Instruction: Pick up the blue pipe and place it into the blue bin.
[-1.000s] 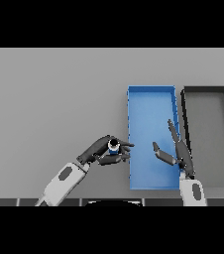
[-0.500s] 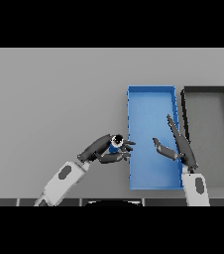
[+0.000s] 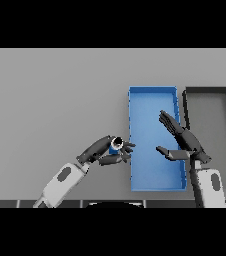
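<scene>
head view: left hand [image 3: 105,152] had its fingers curled round the blue pipe [image 3: 115,146], held just beside the blue bin [image 3: 152,92]'s left wall. right hand [image 3: 181,141] hovered over the bin, fingers spread. carry step; next move likely a shift over the rim, then release.

Your left hand [image 3: 105,151] sits lower centre, fingers curled in a grip; your right hand [image 3: 184,140], lower right, is spread flat.
</scene>
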